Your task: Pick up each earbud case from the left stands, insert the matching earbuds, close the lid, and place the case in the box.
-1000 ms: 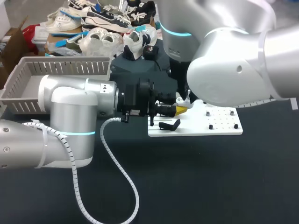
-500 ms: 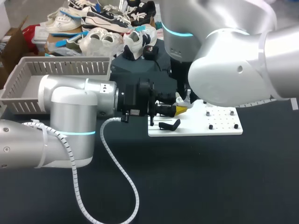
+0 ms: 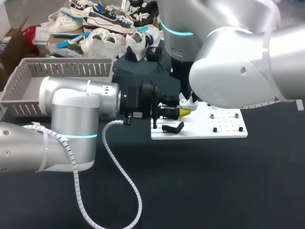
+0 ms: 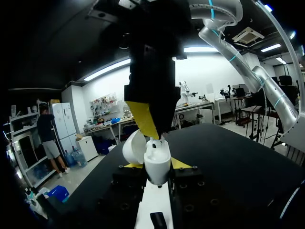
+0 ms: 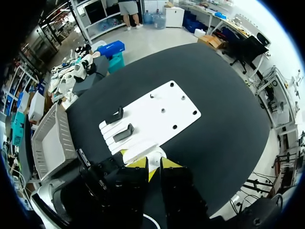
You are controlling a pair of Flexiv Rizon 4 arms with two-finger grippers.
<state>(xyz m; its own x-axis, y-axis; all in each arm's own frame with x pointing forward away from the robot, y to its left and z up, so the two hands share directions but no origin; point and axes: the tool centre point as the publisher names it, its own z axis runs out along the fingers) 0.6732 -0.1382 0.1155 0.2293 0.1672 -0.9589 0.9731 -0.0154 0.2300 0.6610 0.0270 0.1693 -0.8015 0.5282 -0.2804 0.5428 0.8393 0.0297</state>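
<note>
So the black bench is carrying everything here, and my two arms are meeting over the middle of it. The left arm is lying level across from its side. The right arm is hanging in from above.

The grey box is sitting off at the left end, well apart from the action. In the right wrist view I'm not seeing any case in it. The white board is lying under the pincers. Two black stands are on the end nearest the box, both looking bare. A few small dark pegs are on the other half, too small to tell if those are earbuds.

The left pincer is clamping the white earbud case from both sides. It's holding it upright over the stand end of the board, with the lid hanging open to one side. The right pincer is pointing straight down, right at the mouth of the open case. I can't tell whether it's gripping an earbud or nothing at all, that bit is hidden.

My read: we're partway into the inserting step on this one. Pick-up is looking done. Seating the earbuds, closing the lid and dropping the case in the box are all left, plus any other case.
</note>
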